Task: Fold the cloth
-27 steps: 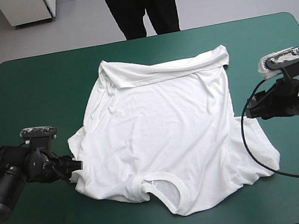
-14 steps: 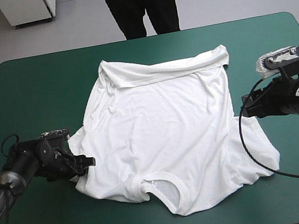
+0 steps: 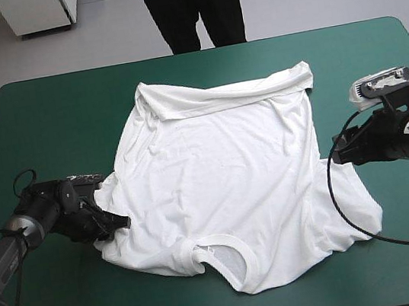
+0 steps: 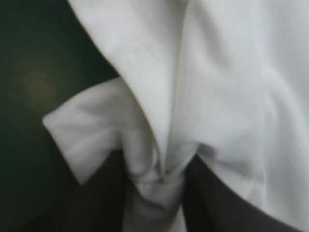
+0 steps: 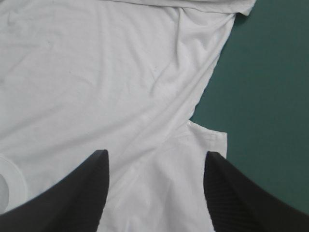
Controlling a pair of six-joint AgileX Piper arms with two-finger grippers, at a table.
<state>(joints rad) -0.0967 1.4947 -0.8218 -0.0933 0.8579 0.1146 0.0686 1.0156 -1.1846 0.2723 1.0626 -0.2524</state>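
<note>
The left end effector is pinched down on a bunched fold at the edge of the T-shirt, which lies spread across the tabletop (soft, light, sure to sag and wrinkle). The right end effector hangs partly open at the opposite edge, a sensible place to grip.
</note>
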